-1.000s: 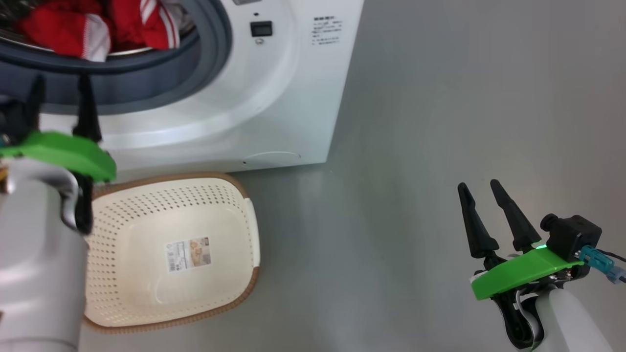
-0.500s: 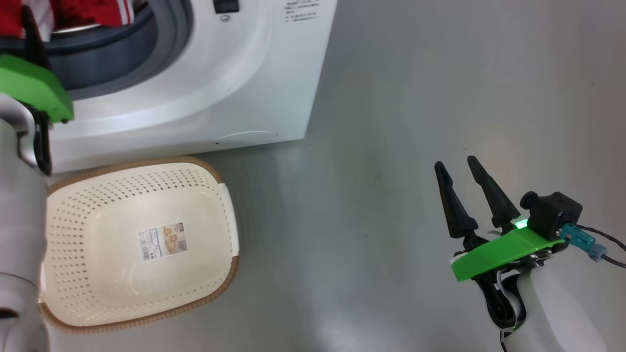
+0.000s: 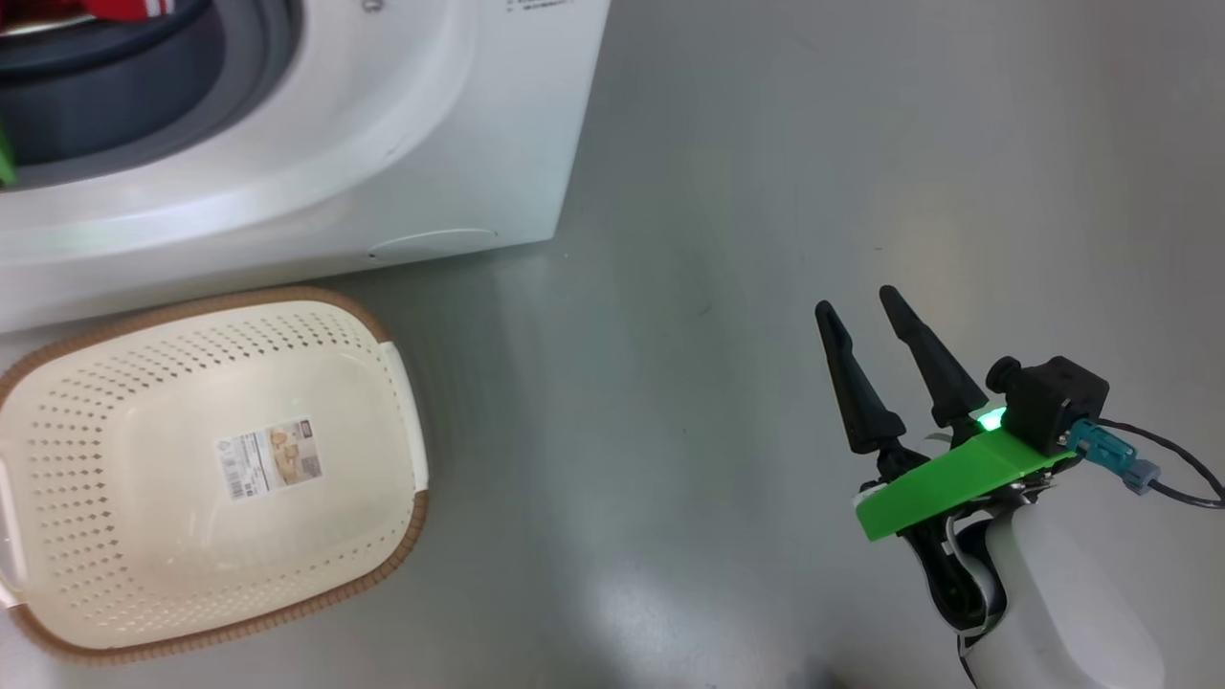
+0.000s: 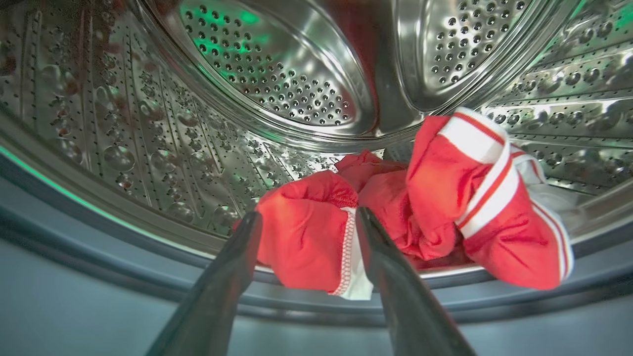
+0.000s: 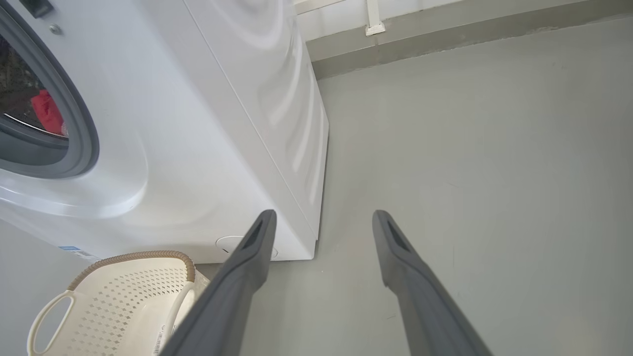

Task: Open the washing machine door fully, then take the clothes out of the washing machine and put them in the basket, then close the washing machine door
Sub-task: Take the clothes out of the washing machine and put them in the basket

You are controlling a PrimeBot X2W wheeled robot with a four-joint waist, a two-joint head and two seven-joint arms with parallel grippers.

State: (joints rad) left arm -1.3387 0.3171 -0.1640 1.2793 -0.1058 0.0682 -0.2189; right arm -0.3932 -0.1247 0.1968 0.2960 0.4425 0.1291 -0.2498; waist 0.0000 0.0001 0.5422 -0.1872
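Left wrist view: spread left gripper (image 4: 309, 213) at clothes (image 4: 445, 198) inside the washing machine (image 4: 277, 74)
None yet in the basket (image 3: 115, 383) beside it; right gripper (image 3: 856, 299) also spread

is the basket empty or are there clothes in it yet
Empty: the basket shows a bare perforated bottom with just its paper label, and the red clothes lie inside the washing machine.

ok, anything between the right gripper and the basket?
No. In the head view the stretch from the basket to the right gripper is bare grey floor.
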